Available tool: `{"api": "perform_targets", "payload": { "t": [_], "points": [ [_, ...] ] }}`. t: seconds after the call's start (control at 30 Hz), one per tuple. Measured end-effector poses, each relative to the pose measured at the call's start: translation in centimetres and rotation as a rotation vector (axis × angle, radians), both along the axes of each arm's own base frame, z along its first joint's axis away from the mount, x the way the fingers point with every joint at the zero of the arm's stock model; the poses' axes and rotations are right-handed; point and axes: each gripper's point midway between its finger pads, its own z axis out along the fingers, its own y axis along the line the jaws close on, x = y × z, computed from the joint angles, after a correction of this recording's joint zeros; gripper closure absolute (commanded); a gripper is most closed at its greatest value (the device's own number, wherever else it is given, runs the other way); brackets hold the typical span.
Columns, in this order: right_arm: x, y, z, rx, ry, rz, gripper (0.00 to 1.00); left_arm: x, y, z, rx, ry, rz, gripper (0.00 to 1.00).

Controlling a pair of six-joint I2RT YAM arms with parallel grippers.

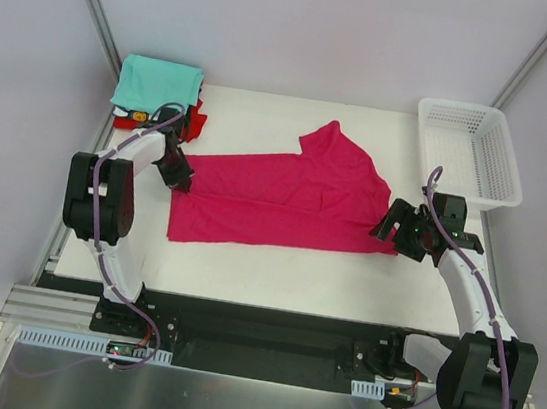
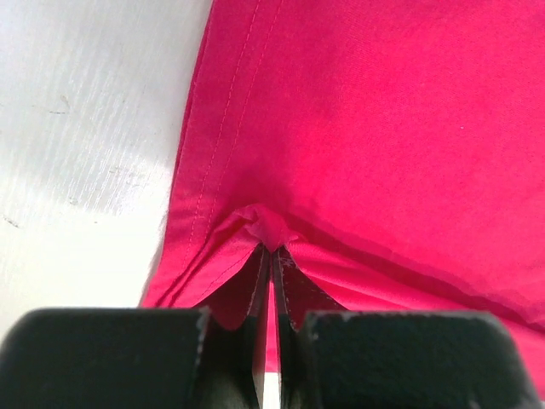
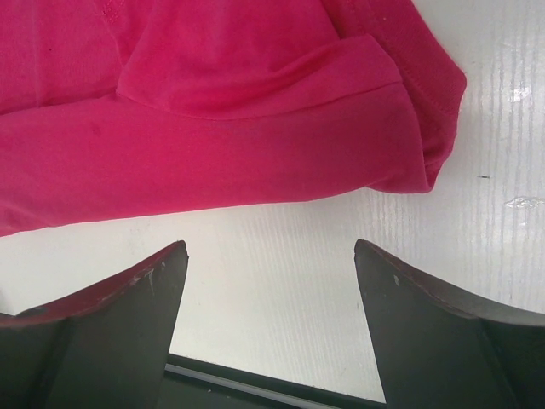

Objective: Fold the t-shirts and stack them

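Pink t-shirt point(image 1: 284, 201) lies across middle of table point(image 1: 274, 275), partly folded. L gripper point(image 2: 271, 250) is closed tight on cloth by the hem, end nearest left edge. R gripper point(image 3: 271, 260) gapes, holding nothing, just short of right end. Rec.: R takes both layers before lift; keep taut.

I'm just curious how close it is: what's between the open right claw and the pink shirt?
Only air separates the right gripper from the pink shirt and its folded edge; the right wrist view shows it best.
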Motion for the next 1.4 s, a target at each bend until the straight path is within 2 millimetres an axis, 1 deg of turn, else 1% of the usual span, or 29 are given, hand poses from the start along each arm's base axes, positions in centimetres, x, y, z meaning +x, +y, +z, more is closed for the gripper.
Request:
{"api": "perform_targets", "payload": {
  "t": [0.3, 0.43, 0.57, 0.8, 0.93, 1.07, 1.13, 1.2, 1.23, 1.27, 1.4],
  "points": [
    [0.0, 0.1, 0.0, 0.006, -0.001, 0.001, 0.17, -0.2, 0.1, 1.6, 0.008, -0.011, -0.019, 0.98],
    [0.0, 0.1, 0.0, 0.007, -0.002, 0.002, 0.17, -0.6, 0.2, 1.5, 0.010, 0.004, -0.020, 0.98],
    [-0.2, 0.1, -0.1, 0.007, 0.001, 0.002, 0.17, -0.7, 0.5, 1.5, 0.030, 0.008, -0.015, 1.00],
    [-0.3, 0.2, -0.3, 0.009, 0.006, 0.003, 0.17, -1.0, 1.2, 1.2, 0.060, 0.017, -0.005, 1.00],
    [-0.2, 0.1, -0.3, 0.008, 0.000, 0.003, 0.17, -1.1, 1.6, 1.1, 0.061, 0.022, 0.005, 1.00],
    [0.2, 0.3, -0.5, 0.018, 0.000, 0.007, 0.17, -1.1, 1.6, 1.1, 0.061, 0.021, 0.005, 1.00],
    [0.6, 0.8, -1.2, 0.045, 0.025, 0.021, 0.17, -1.1, 1.6, 1.1, 0.061, 0.021, 0.004, 1.00],
    [1.9, 1.8, -1.5, 0.091, 0.069, 0.050, 0.18, -1.1, 1.6, 1.1, 0.061, 0.021, 0.004, 1.00],
    [2.7, 2.4, -1.5, 0.113, 0.080, 0.065, 0.13, -1.0, 1.6, 1.1, 0.060, 0.021, 0.004, 1.00],
    [3.7, 3.2, -1.4, 0.143, 0.093, 0.088, 0.04, -1.1, 1.6, 1.1, 0.060, 0.022, 0.004, 1.00],
    [8.7, 6.1, -0.1, 0.196, 0.076, 0.177, 0.04, -1.1, 1.6, 1.1, 0.060, 0.021, 0.004, 1.00]
  ]
}}
